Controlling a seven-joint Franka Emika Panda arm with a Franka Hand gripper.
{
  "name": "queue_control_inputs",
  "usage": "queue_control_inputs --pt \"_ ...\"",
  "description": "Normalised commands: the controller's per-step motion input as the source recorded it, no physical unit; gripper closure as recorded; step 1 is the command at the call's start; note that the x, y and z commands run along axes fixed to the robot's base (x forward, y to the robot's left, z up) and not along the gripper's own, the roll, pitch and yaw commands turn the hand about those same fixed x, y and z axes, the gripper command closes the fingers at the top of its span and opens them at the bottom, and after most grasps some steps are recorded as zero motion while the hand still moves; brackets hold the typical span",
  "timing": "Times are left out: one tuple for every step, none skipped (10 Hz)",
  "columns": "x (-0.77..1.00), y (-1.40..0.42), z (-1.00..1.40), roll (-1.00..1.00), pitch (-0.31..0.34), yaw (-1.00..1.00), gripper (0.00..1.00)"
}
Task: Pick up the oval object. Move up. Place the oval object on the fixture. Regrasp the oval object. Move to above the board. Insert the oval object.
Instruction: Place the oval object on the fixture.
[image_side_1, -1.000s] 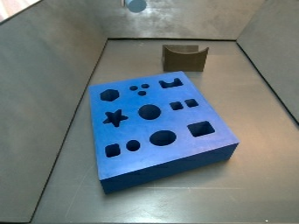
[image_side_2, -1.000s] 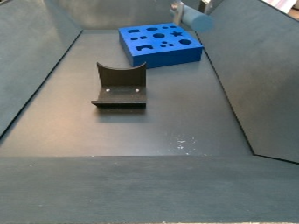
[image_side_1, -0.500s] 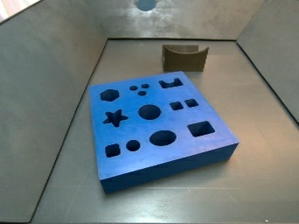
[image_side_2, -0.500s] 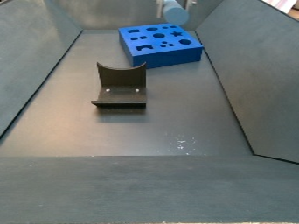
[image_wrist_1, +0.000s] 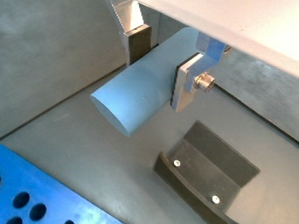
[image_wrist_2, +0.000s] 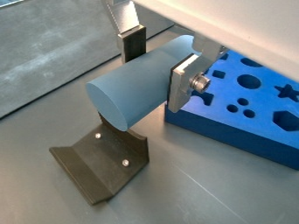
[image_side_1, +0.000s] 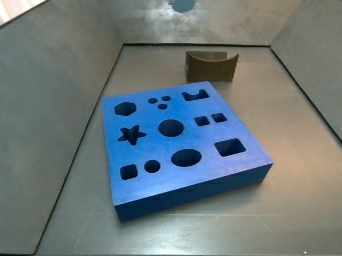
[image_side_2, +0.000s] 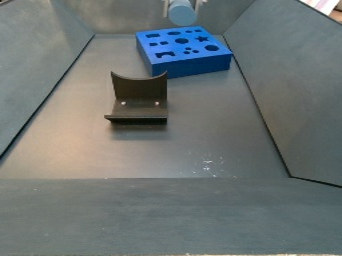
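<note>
Since 0.5 s ago, oval object (image_wrist_1: 142, 89) has shifted sideways in both side views. Gripper (image_wrist_1: 163, 61) clamps it between 2 fingers (image_wrist_2: 184, 79), high above fixture (image_wrist_2: 103, 161), beside board (image_wrist_2: 251, 101).

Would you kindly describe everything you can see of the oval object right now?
The oval object is a smooth, pale blue-grey peg with a flat, rounded-oval end face. It looks matte, like plastic. It lies roughly level, clamped across its sides by the gripper, whose fingers press on it in both wrist views. It hangs in the air above the floor, touching nothing else; the fixture sits below it.
</note>
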Motion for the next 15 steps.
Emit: queue_control_inputs --pt "1.00 -0.03 -0.01 0.13 0.131 0.03 1.00" --pt "1.00 -0.03 -0.01 0.14 0.139 0.03 1.00" --pt "1.00 -0.03 -0.01 0.14 0.145 0.04 1.00" --pt "1.00 -0.02 -0.01 0.16 0.157 0.04 1.00" --pt "1.00 0.41 -0.17 -1.00 0.117 -0.01 1.00" --pt "1.00 0.43 -0.18 -1.00 0.119 -0.01 1.00" --pt "0.93 0.28 -0.09 -1.00 0.118 -0.04 1.00" --pt "0.81 0.16 -0.03 -1.00 0.133 -0.05 1.00" --pt "0.73 0.12 -0.01 -1.00 0.140 -0.06 1.00" --pt "0.57 0.09 -0.02 -1.00 0.145 -0.07 1.00" --pt "0.45 0.07 -0.01 -1.00 0.148 -0.08 1.00" --pt "0.29 0.06 0.00 -1.00 0.157 -0.11 1.00" --pt "0.21 0.05 0.00 -1.00 0.161 -0.12 1.00" --pt "0.07 0.05 0.00 -0.99 0.158 -0.15 1.00" --pt "0.03 0.04 0.01 -0.82 0.101 -0.16 1.00"
